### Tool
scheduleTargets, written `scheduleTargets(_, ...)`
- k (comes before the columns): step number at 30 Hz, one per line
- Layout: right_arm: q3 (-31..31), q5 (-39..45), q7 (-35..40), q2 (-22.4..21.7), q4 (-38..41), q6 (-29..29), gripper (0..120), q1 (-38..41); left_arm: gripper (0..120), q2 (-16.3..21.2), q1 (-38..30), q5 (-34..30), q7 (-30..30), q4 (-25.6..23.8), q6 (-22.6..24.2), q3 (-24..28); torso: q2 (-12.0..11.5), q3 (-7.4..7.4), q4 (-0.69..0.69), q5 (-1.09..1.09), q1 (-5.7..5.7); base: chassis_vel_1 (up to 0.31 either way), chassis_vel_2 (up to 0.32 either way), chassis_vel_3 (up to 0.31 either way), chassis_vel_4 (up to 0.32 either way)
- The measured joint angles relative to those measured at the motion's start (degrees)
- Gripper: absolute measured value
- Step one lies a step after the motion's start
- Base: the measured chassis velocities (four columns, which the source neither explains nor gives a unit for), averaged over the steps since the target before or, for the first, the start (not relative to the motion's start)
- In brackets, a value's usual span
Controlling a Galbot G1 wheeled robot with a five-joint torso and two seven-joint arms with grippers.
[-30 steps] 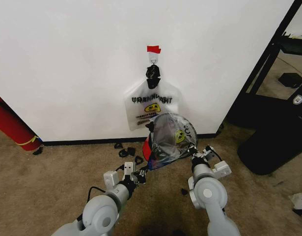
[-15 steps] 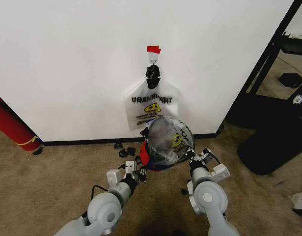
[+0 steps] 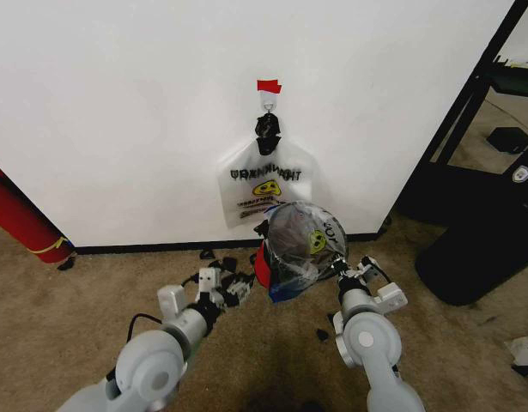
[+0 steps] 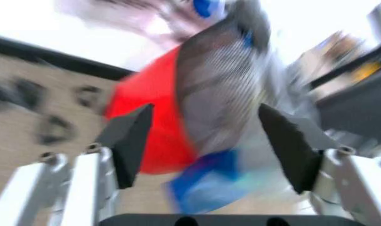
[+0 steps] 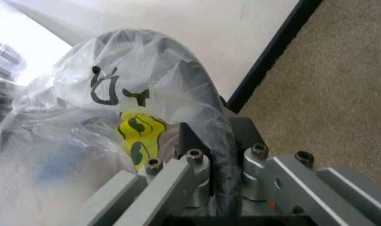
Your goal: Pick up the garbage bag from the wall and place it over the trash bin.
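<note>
Backing off to the robot's left, the left claw (image 3: 233,287) now sits clear of the trash bin (image 3: 265,262), whereas half a second ago it was tucked against the bin's lower left side. Its fingers are spread wide, and the left wrist view shows nothing between them, only the bin's red base and its blue side seen through the garbage bag (image 4: 206,183) beyond. The right claw (image 3: 339,266) is at the bin's right side, pressed together on the rim with the plastic caught under it; the right wrist view shows the film wrapped over the dark rim edge between its fingers (image 5: 193,162).

The garbage bag (image 3: 300,245) is draped over the bin's mouth, its yellow smiley facing up, while a similar smiley bag (image 3: 265,182) hangs on the hook on the wall (image 3: 118,103).

To finish the covering well, I would judge that the right pinch should hold steady so the film does not slip off, while the loose clear edge on the near left is pulled down evenly over the rim.

Both arms reach forward and low over the carpet, the left elbow swung outward, the right forearm pointing nearly straight at the bin.
</note>
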Motion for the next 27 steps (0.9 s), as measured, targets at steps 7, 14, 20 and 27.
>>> scheduleTargets(7,0.09,0.49,-0.21,-0.25,0.92,-0.02,1,-0.74,96,-3.64,-6.79,-15.58,1.85,4.69,-3.71,0.31,0.00,0.00,-0.01,0.00,0.00,0.000,0.000,0.000,0.000)
scheduleTargets(14,0.19,0.53,-0.23,-0.16,1.16,-0.17,1,-0.80,96,-4.69,-8.88,-17.16,2.36,7.21,-4.53,0.72,0.00,0.00,0.01,0.00,0.00,0.000,0.000,0.000,0.000)
scheduleTargets(20,-0.11,0.50,-0.23,0.40,1.16,-0.22,1,-0.64,82,-4.89,-9.05,-16.70,2.93,7.86,-4.53,1.14,0.00,0.00,0.01,0.00,0.00,0.000,0.000,0.000,0.000)
scheduleTargets(27,-0.51,0.32,-0.24,0.83,1.25,-0.31,1,-0.45,60,-5.61,-9.98,-15.65,3.02,8.80,-4.55,1.91,0.00,0.00,0.01,0.00,0.00,0.000,0.000,0.000,0.000)
